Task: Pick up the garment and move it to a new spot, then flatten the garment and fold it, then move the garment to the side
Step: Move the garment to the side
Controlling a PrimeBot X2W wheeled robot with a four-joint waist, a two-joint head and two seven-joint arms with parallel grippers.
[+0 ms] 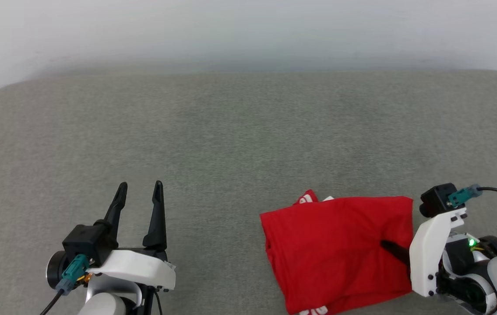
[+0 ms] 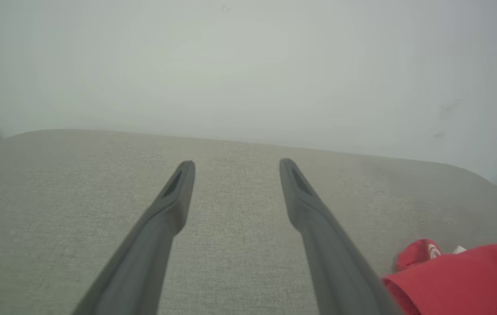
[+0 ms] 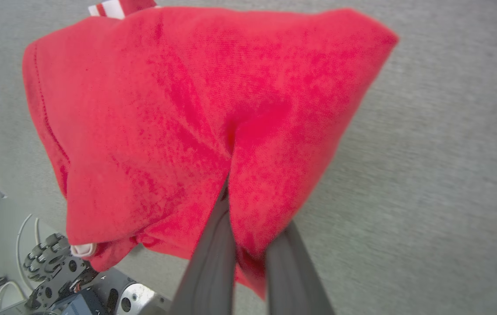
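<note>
**Garment and grippers, head and wrist views.** The garment (image 1: 340,249), a red jersey folded into a rough rectangle, lay on the grey fabric tabletop (image 1: 230,140) at the robot's front right, close to the near edge. Bits of white-and-red striped trim (image 1: 306,199) showed at its far left corner and again at its near edge. No lettering or number could be seen on the upper layer. In the right wrist view the cloth (image 3: 165,109) was gathered into a raised crease running towards the fingers (image 3: 213,258), with striped trim (image 3: 108,8) at the top edge and a little white fabric (image 3: 82,250) at the lower left corner.

The right gripper (image 1: 387,246) reached onto the garment from its right side. Its fingers were pressed together and pinched a fold of the red cloth between them, with their tips hidden in the fabric.

The left gripper (image 1: 140,186) was held over bare tabletop, well apart from the garment on its left. Its fingers (image 2: 174,205) were spread wide with nothing between them. The garment's left edge (image 2: 463,275) showed at the lower right of the left wrist view.

A pale wall (image 1: 248,30) stood behind the tabletop.
</note>
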